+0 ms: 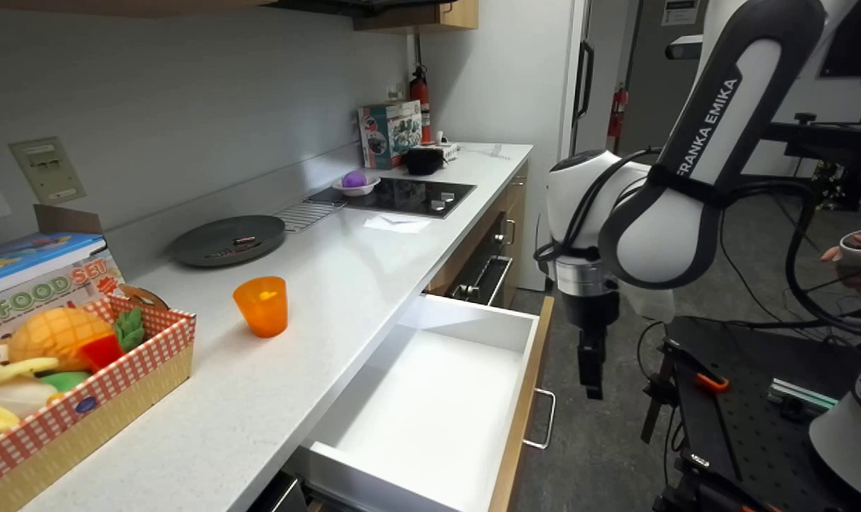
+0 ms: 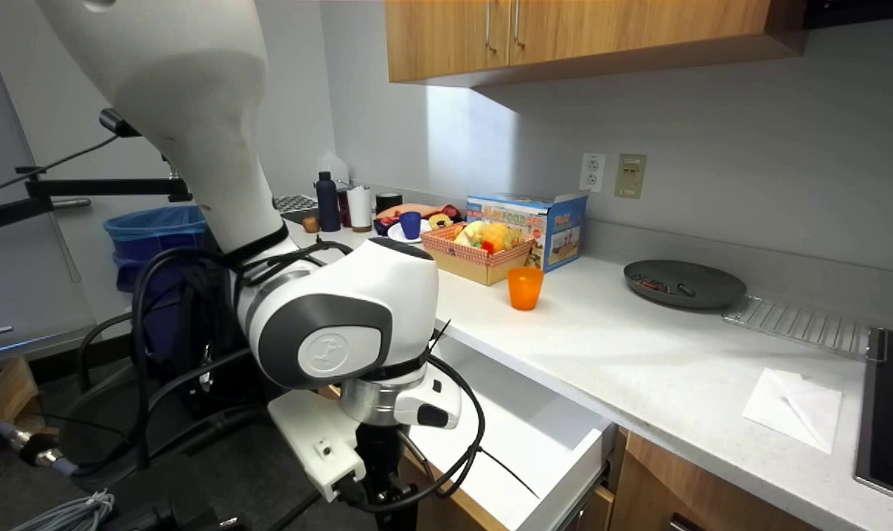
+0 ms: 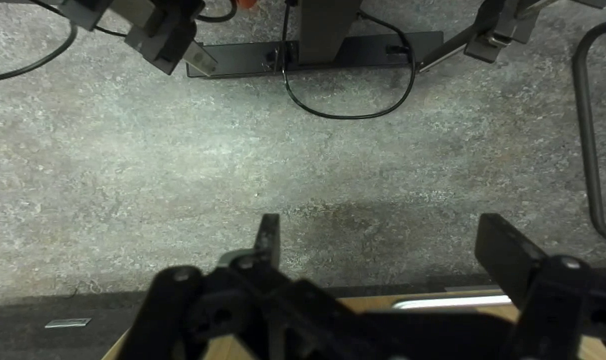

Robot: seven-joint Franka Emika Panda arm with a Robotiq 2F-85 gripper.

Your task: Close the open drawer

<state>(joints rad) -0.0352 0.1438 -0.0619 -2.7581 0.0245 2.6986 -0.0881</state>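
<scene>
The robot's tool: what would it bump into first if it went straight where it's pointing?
Probably the grey floor. The open tool points down, and floor shows between its fingertips. The drawer handle looks off to the side of that line, but depth is hard to judge.

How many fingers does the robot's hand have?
2. In the wrist view, one finger is at lower left and another finger at lower right, spread apart. In an exterior view the gripper is side-on, so one finger may be hidden.
</scene>
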